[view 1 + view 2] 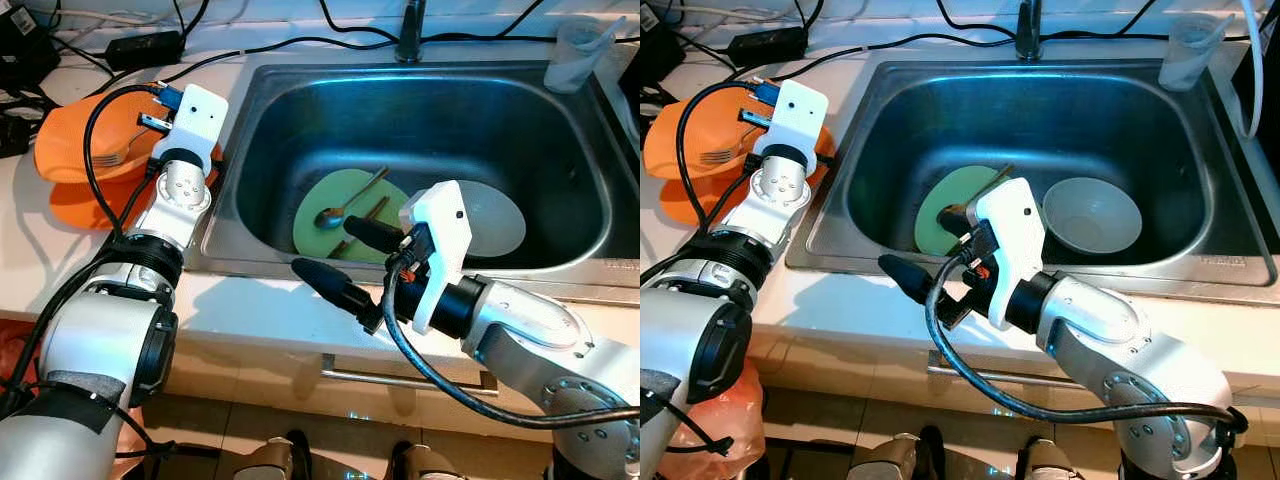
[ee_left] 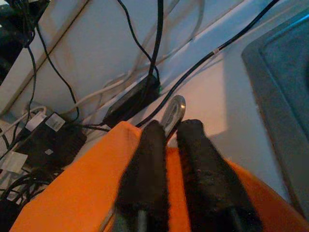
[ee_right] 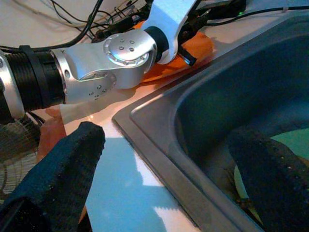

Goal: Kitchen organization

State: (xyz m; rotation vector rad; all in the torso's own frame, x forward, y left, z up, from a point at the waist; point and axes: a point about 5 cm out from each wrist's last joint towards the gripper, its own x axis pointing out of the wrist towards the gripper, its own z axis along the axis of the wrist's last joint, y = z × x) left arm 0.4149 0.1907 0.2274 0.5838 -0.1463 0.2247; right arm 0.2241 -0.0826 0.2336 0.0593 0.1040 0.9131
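The right gripper [image 1: 345, 262] is hanging over the front rim of the sink [image 1: 260, 95], its jaws spread wide and holding nothing. One finger [image 1: 330, 282] is sitting above the white counter [image 1: 260, 315] in front of the sink, and the other [image 1: 372, 234] is reaching over the basin. Just beyond that second finger, on the sink floor, a green plate [image 1: 345, 195] is lying flat with a spoon [image 1: 335, 213] resting across it, bowl end nearest the jaws, and a pair of brown chopsticks [image 1: 362, 225] lying beside the spoon. Just to the right of the plate, a grey bowl [image 1: 1095, 215] is sitting upright in the basin.

The left gripper [image 2: 171, 133] is reaching over an orange plate [image 1: 65, 150] on the counter beside the sink, well apart from the right jaws. Its two fingers are lying almost closed, with a narrow gap between them, and the rounded metal end of a utensil [image 2: 174, 110] is poking out from between the fingertips, so the jaws are pinching it. A fork [image 1: 115, 152] is resting on the orange plate. Beyond the left jaws, black cables [image 2: 145, 48] are running along the wall. A clear plastic cup [image 1: 578, 55] is standing at the far corner of the sink.
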